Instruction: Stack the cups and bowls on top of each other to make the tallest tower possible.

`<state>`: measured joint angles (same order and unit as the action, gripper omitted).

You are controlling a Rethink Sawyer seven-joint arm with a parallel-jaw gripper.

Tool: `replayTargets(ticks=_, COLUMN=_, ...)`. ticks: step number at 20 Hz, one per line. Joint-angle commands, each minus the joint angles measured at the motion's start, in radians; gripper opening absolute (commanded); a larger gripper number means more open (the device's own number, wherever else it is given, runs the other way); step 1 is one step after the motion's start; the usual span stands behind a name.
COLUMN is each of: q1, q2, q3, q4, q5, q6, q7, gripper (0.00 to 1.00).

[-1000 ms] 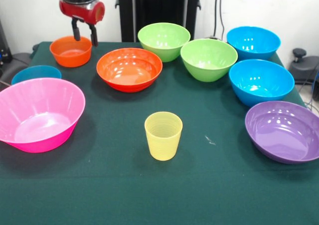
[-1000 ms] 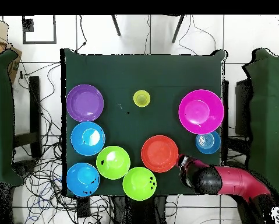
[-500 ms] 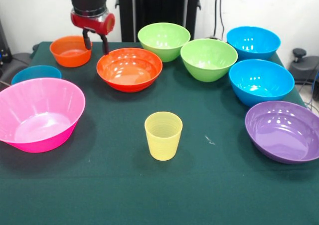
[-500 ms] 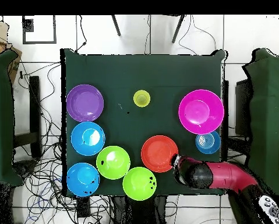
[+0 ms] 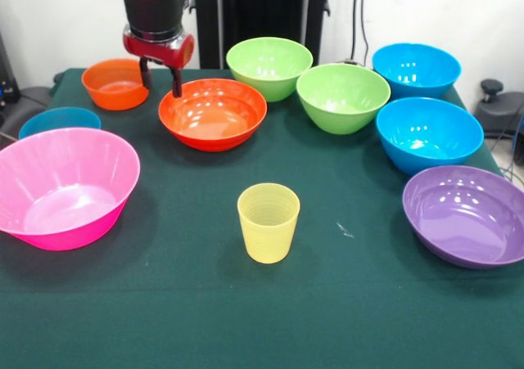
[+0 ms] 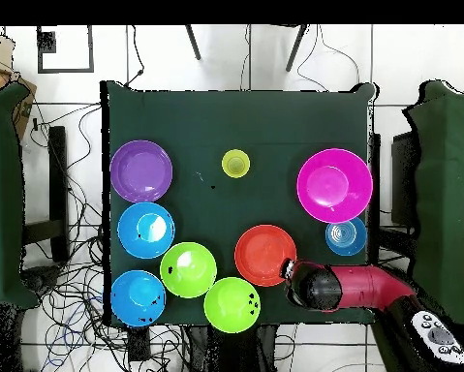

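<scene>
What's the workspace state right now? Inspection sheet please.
Surface: dark green cloth-covered table, small pale speck on it.
Job's things: translucent pale-yellow plastic tumbler upright, alone; nine glossy plastic bowls standing singly, including large pink bowl and wide orange bowl; nothing stacked.
Clutter: nothing seen.
Gripper: gripper open, at the wide orange bowl's rim.
Cables: tangled on the floor.
Surroundings: neighbouring green tables.

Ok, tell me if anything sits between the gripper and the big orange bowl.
Nothing visible does. The gripper hangs open at the big orange bowl's far rim, with no object between them. The small orange bowl sits off to the side, behind the gripper.
</scene>
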<state>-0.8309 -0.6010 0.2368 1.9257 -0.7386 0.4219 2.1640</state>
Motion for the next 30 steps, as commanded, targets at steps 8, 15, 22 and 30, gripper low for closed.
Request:
replayTargets(ticks=8, q1=0.001, q2=-0.039, q3=0.03, q4=-0.042, q5=-0.013, q6=0.002, q7=-0.045, gripper=1.0)
replayTargets(ticks=15, q1=-0.01, q2=-0.105, q3=0.05, q4=0.015, q5=0.004, q6=0.019, q7=-0.065, gripper=1.0)
replayTargets(ticks=22, q1=-0.048, q2=-0.045, q3=0.028, q4=0.004, q5=-0.04, q6=-0.032, q7=-0.053, gripper=1.0)
replayTargets(ticks=30, q1=-0.09, q2=-0.016, q3=0.001, q4=0.01, q5=-0.042, q6=-0.02, q7=-0.038, gripper=1.0)
